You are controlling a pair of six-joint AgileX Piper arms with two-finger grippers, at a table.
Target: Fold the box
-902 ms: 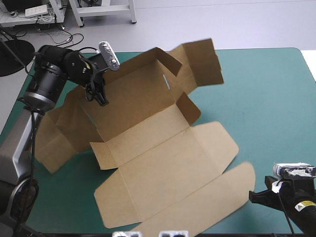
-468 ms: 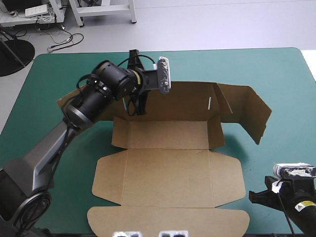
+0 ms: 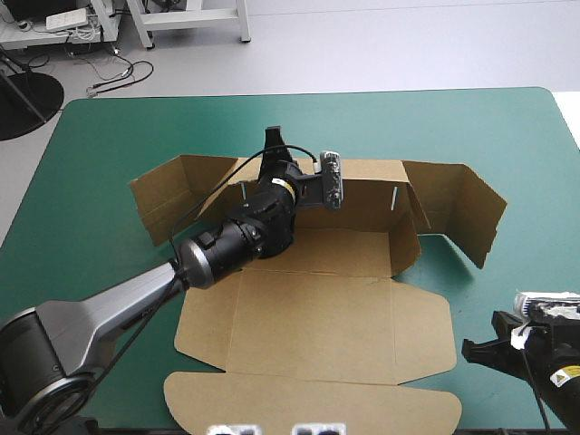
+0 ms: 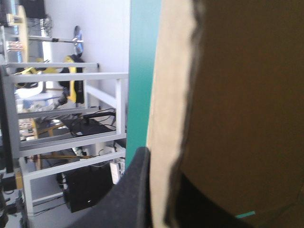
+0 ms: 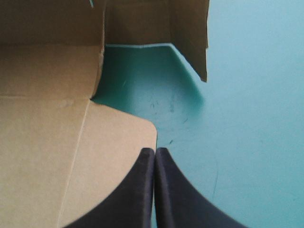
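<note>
box point(image 3: 317, 317) sits mid-table on teal-green cover point(image 3: 507, 118), back wall up. left gripper point(image 4: 156, 161) clamps that wall's top edge, 2nd finger hidden behind board. right gripper point(image 5: 154, 151) pinched together, empty, by box's near-right corner; arm mostly cut off.

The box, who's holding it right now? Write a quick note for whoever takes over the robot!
Left hand: shut on the box, gripping the top edge of its back wall.
Right hand: shut, holding nothing, beside the box's near right flap corner.
Box: mid-table, base and front flaps flat, back wall upright, its two end wings splayed outward.
Done: back wall raised.
Left: fold the wings in, raise and tuck the side walls.
</note>
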